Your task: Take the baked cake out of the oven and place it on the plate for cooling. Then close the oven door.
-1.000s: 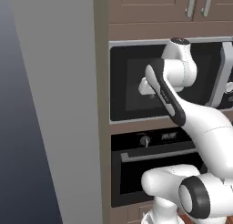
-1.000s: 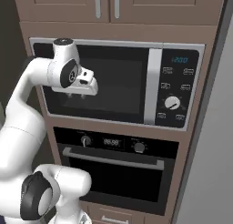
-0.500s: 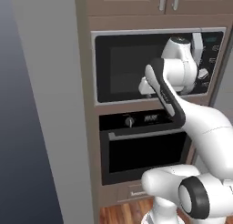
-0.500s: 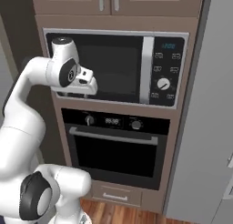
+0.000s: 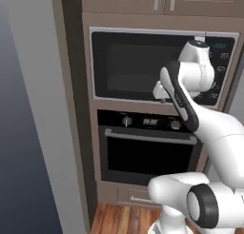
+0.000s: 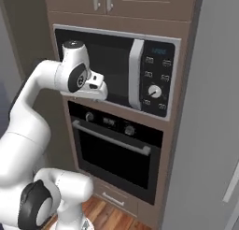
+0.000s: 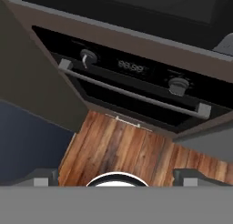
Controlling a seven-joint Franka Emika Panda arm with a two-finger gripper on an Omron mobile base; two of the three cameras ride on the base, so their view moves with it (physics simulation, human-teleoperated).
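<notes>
The black built-in oven (image 5: 148,154) sits below the microwave, and its glass drop-down door (image 6: 114,156) is shut, silver bar handle (image 5: 150,137) across the top. In the hand view the same handle (image 7: 132,94) runs under two round knobs and a small display. My gripper (image 5: 159,91) hangs in front of the microwave's lower edge, above the oven and apart from it. It is open, its fingertips (image 7: 42,176) wide apart with nothing between them. The cake and the plate are out of view.
A black-and-silver microwave (image 6: 116,68) with keypad and dial fills the niche above the oven. A tall grey panel (image 5: 28,133) stands to the left, another grey wall (image 6: 207,131) to the right. Wooden floor (image 7: 123,148) lies below, with a small drawer (image 5: 138,198) under the oven.
The whole scene has shifted in both base views, so the base has driven; the oven now shows in full. The arm keeps its pose, and the oven door stays shut.
</notes>
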